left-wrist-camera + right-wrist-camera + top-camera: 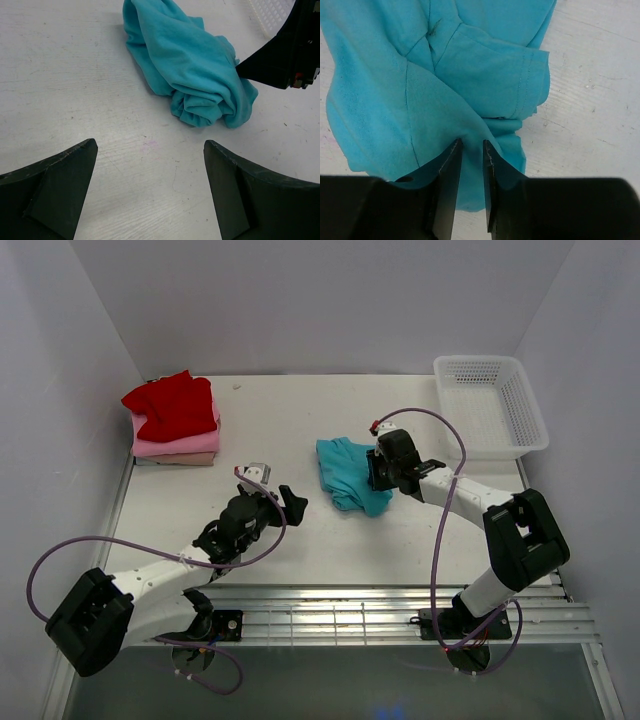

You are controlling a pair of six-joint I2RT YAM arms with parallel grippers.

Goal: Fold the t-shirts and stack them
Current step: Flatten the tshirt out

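Top view, bench [300,540] white, 12 o'clock taken as the far wall.

Just off centre toward 3 o'clock: teal t-shirt [345,472], unfolded, bunched into a loose heap, longer along the 11-to-5 line. Collar and a short hemmed sleeve showing in the right wrist view [420,75]; deep gathers at the heap's near end in the left wrist view [190,65].

Right arm [460,495] reaching in from 4 o'clock. Right jaws drawn nearly together, just above the 3 o'clock edge of the teal t-shirt; cloth beneath the tips and none pinched in the thin gap.

Left arm [160,575] reaching from 7 o'clock toward centre. Left jaws wide apart, holding nothing, over bare bench, short of the heap at its 8 o'clock side and not touching it.

At 10 o'clock, near the far left corner: stack of three folded shirts. Red t-shirt [172,405] on top, somewhat rumpled, pink t-shirt [185,443] under it, beige t-shirt [185,458] at the bottom.

At 2 o'clock, against the right wall: white mesh basket [490,405], well apart from the teal heap.
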